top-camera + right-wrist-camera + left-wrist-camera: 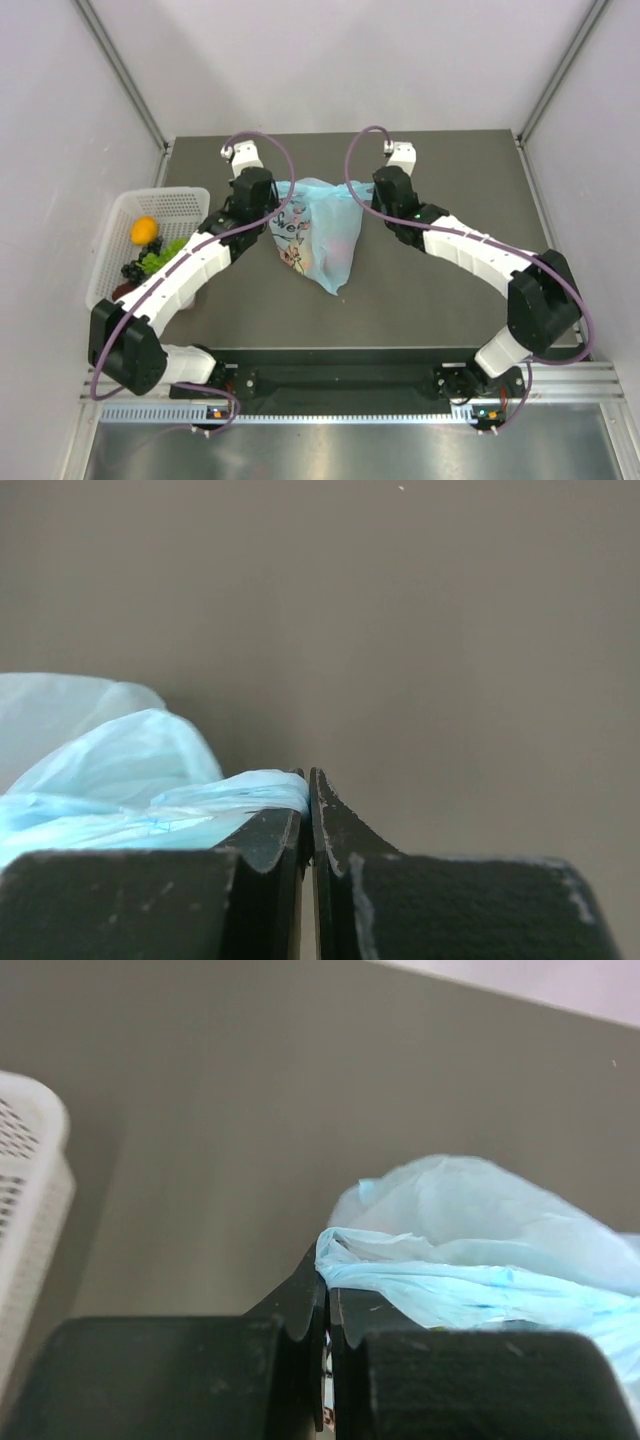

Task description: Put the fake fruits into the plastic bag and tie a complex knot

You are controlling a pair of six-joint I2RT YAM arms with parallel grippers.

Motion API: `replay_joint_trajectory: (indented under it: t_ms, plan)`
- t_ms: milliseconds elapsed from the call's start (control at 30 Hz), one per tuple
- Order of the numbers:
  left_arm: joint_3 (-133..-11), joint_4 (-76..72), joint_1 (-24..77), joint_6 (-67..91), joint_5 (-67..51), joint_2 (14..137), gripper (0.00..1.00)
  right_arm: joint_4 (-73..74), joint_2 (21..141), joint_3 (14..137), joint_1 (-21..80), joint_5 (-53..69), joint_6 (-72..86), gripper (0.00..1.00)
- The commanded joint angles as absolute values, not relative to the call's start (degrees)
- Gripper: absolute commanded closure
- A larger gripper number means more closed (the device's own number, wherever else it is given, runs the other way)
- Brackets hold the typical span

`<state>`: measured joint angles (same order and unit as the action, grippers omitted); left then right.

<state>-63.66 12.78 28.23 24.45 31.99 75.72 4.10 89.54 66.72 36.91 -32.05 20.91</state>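
Note:
The light-blue plastic bag [320, 235] lies in the middle of the table with dark lettering and a coloured picture printed on it. My left gripper [283, 198] is shut on the bag's left top edge; the wrist view shows blue film [470, 1270] pinched at its fingertips. My right gripper [357, 194] is shut on the bag's right top edge, with blue film [150, 780] clamped between its jaws. An orange [144, 231], green grapes [160, 259] and a dark fruit [132, 270] lie in the white basket. No knot shows.
The white mesh basket [170, 203] stands at the table's left edge, beside my left arm; its corner shows in the left wrist view [25, 1220]. Grey walls enclose the table on three sides.

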Motion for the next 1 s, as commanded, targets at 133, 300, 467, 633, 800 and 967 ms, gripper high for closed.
replay_joint_trajectory:
  t_ms: [133,300,467,633,800,967]
  plan:
    - [-59.24,7.29,18.11,22.5,46.75,73.38,1.0,5.89,88.32,62.05,24.7,-50.88,17.41,1.0]
    - [-57.92,6.07,11.44,21.97,44.84,75.58,1.0,3.96,88.42,59.42,22.15,-54.22,15.82,1.0]
    - [-56.25,5.01,7.47,22.15,42.54,74.97,1.0,2.99,87.37,57.66,19.6,-54.41,16.0,1.0]
    - [-56.77,3.79,9.13,20.31,35.52,73.39,1.0,1.58,86.31,59.5,20.91,-51.86,14.6,1.0]
    - [-61.78,3.78,16.87,16.44,38.67,76.11,1.0,0.44,87.89,65.13,28.92,-51.15,9.85,1.0]
    - [-64.68,3.6,20.47,16.52,38.14,78.66,1.0,0.44,89.3,68.55,32.34,-47.29,9.76,1.0]
